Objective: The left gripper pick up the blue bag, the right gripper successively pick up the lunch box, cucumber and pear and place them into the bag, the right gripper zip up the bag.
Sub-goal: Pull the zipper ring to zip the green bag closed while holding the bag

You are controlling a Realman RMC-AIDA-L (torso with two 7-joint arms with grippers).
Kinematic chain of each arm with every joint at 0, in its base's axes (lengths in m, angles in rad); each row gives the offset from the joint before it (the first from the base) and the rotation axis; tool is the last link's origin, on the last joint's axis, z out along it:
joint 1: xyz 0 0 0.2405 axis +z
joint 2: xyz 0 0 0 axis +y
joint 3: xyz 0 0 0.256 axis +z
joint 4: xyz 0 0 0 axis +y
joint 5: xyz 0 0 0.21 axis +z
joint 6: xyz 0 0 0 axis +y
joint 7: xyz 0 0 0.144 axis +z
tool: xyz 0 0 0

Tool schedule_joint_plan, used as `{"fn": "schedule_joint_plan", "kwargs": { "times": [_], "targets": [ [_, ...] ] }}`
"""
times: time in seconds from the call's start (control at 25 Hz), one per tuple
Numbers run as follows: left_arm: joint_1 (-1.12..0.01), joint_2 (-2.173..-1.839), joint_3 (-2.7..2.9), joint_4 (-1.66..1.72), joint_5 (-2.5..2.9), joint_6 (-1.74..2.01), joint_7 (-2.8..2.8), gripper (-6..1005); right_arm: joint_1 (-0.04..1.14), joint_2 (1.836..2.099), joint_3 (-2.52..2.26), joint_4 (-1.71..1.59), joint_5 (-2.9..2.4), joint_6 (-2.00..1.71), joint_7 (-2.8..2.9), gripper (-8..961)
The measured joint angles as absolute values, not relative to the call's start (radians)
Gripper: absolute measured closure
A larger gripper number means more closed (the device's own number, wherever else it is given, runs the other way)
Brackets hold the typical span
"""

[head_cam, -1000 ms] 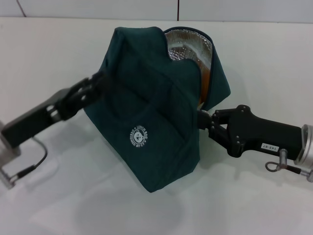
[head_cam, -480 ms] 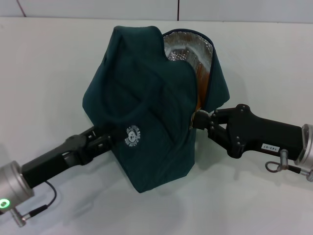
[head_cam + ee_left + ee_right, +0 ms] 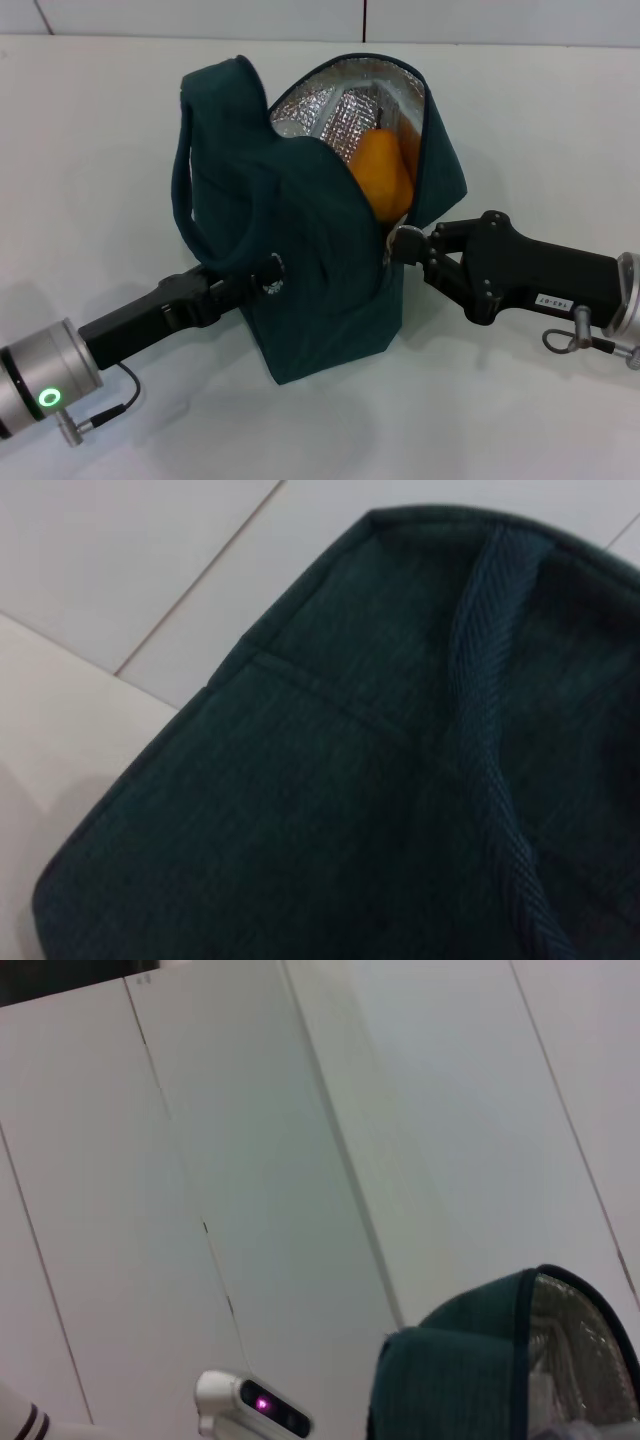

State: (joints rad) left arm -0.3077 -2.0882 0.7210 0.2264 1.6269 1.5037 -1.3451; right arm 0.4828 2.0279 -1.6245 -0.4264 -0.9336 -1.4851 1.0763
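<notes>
Inside blue bag: pear; left end effector's grip unclear, right grips bag edge (logo hidden).

This looks like a robot test lab, not a home or kitchen. A plain white desk fills the head view, bare but for a blue bag and two black robot arms. Beyond the desk's far edge stands a wall of plain white panels split by thin dark seams. A small white device with a glowing pink light sits on the left arm.
</notes>
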Motion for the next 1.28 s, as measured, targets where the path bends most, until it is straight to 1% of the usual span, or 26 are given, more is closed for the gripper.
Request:
{"fn": "schedule_joint_plan", "kwargs": {
  "times": [0.64, 1.04, 1.28],
  "targets": [
    [-0.414, -2.090, 0.725, 0.155, 1.629, 1.420, -1.271, 108, 0.494, 2.028, -1.700, -0.478, -0.934, -1.509, 1.035, 938],
    [-0.408, -2.089, 0.730, 0.152, 1.627, 1.396, -1.269, 109, 0.486, 2.025, -1.688, -0.477, -0.863, -1.491, 0.988, 937],
    [-0.408, -2.090, 0.730, 0.150, 1.625, 1.391, -1.261, 109, 0.493, 2.028, -1.679, -0.483, -0.826, -1.513, 0.959, 938]
  ]
}}
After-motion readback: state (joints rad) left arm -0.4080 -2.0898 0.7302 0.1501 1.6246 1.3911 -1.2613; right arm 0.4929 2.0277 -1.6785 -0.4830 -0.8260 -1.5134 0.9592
